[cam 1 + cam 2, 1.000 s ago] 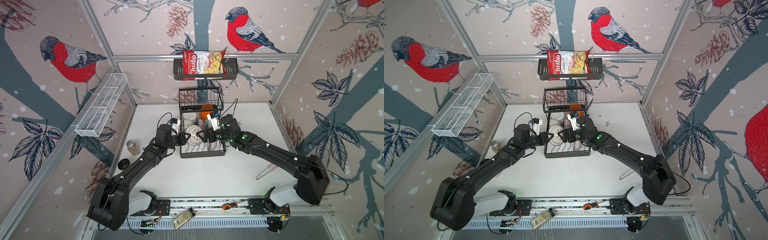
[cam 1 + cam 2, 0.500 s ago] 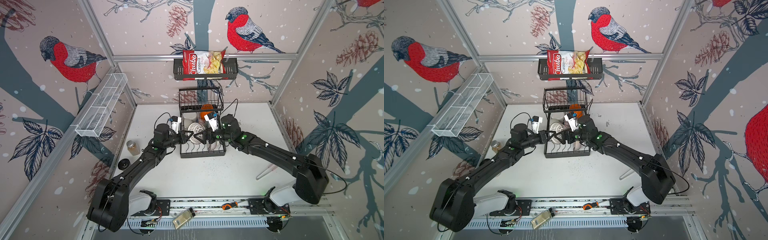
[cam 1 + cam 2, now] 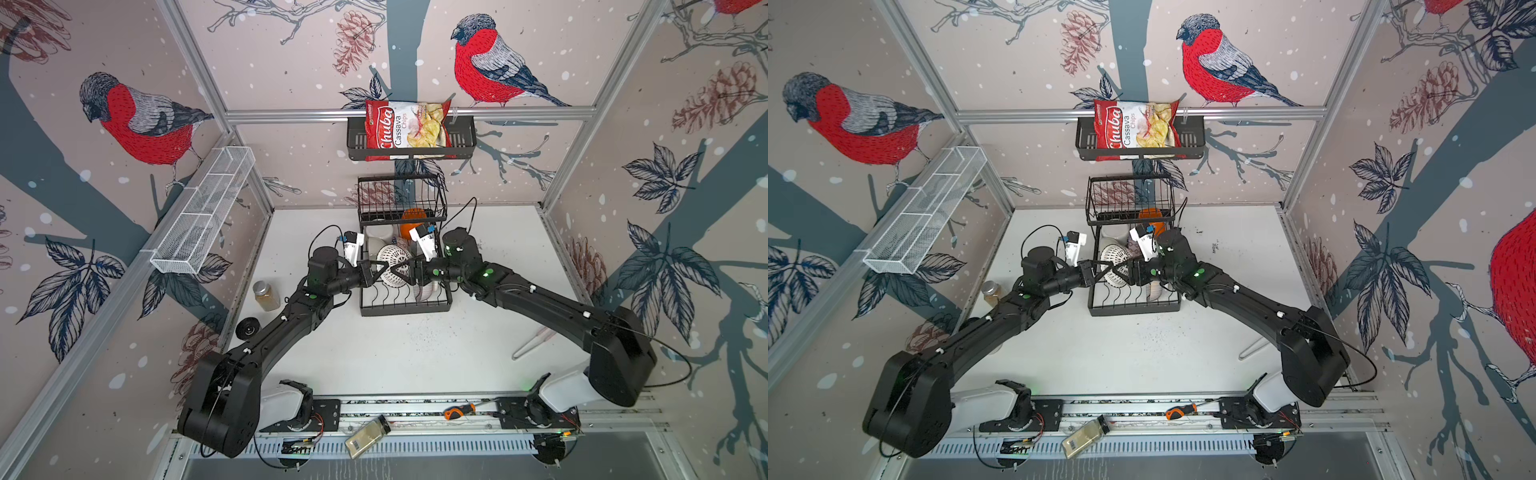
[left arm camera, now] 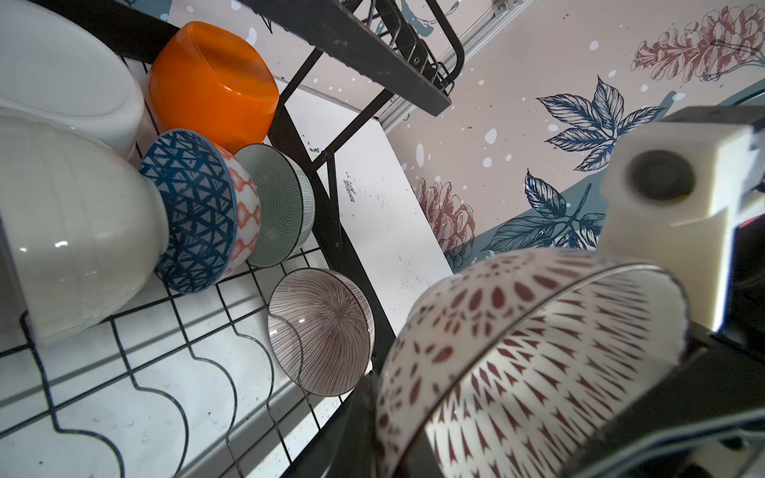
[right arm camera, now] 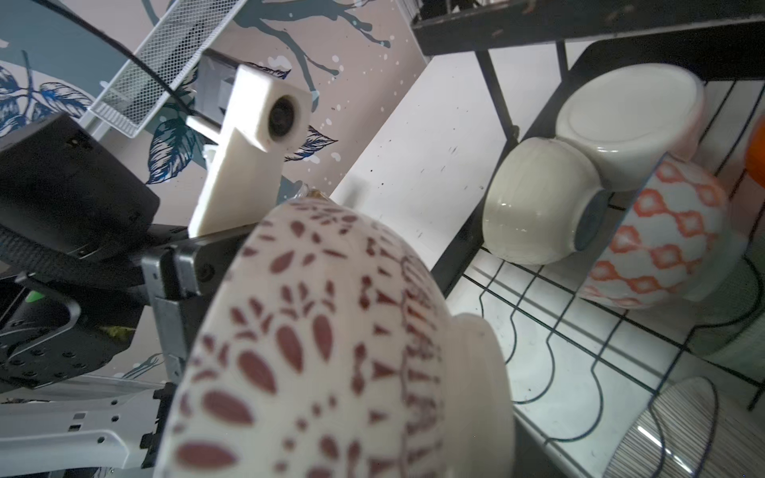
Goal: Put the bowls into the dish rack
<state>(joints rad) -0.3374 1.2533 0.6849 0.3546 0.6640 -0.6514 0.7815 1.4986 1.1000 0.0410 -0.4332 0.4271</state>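
The patterned bowl (image 3: 395, 266), white with red-brown leaf marks, hung tipped on its side over the middle of the dish rack (image 3: 405, 311), above the lower grid and not resting on it. The left gripper (image 3: 374, 272) reached in from the left and was clamped on the bowl's rim. In the right wrist view its jaws met that rim at the bowl's edge. The right gripper (image 3: 417, 272) stood right against the bowl's right side, but whether its jaws were clamped on the bowl or standing apart could not be told. In both top views the 2 grippers met at the bowl.

6 other bowls sat in the rack's lower grid. At the far end, under the raised basket (image 3: 401, 199), a white square bowl (image 4: 62, 82) lay on the left and an orange square bowl (image 4: 211, 82) on the right. Just nearer, a plain cream bowl (image 4: 74, 231) touched a blue-patterned bowl (image 4: 194, 211). That bowl had a red lattice on its outside, with a mint-green bowl (image 4: 277, 207) just beside it. A brown-striped bowl (image 4: 323, 335) stood on edge in a wavy slot at the near right.

A jar (image 3: 266, 295) stood on the table (image 3: 415, 353) left of the rack. A bag of chips (image 3: 405, 124) sat in the black shelf (image 3: 461, 137) on the far wall.
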